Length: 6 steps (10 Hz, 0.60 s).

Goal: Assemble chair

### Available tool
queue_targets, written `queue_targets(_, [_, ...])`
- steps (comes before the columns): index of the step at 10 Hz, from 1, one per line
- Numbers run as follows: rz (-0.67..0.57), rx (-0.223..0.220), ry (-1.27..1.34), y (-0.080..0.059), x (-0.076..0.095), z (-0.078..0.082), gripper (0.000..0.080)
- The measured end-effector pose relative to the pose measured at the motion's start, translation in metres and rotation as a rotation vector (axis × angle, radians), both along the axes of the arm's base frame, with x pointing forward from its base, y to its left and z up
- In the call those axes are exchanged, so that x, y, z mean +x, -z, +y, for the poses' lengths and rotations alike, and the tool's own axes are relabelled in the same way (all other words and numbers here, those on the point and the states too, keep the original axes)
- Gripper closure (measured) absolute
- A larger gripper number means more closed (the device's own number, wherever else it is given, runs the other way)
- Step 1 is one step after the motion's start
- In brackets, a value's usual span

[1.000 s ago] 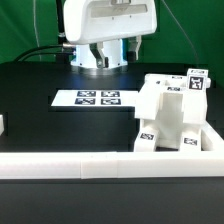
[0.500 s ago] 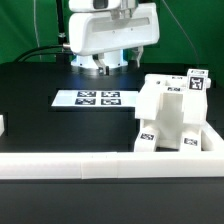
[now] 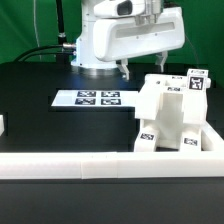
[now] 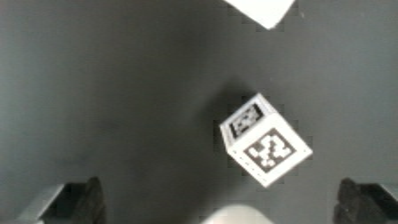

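The partly joined chair, white blocky pieces with small black-and-white tags, stands at the exterior view's right, against the border rail. My gripper hangs above the table just behind and to the left of the chair, touching nothing. Its fingers are spread apart with nothing between them. In the wrist view a white tagged block of the chair lies below my gripper, and the dark fingertips show far apart at the frame's corners. Another white corner shows farther off.
The marker board lies flat mid-table. A long low white border rail runs along the front. A small white piece shows at the exterior view's left edge. Black cables hang behind the arm.
The arm has swung toward the exterior view's right, bringing the gripper from above the marker board's far side to just beside the chair. The chair has not moved.
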State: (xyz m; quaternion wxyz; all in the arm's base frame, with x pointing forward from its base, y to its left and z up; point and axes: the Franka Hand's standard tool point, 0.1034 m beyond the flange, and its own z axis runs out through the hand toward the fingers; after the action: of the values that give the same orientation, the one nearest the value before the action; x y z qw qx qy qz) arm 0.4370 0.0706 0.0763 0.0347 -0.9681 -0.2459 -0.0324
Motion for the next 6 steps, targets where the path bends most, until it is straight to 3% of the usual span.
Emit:
queue_targets(3, [0.01,0.007,0.043,0.009,0.018,0.021,0.015])
queue_targets(6, [0.066,0.015,0.067,0.009,0.02,0.033,0.015])
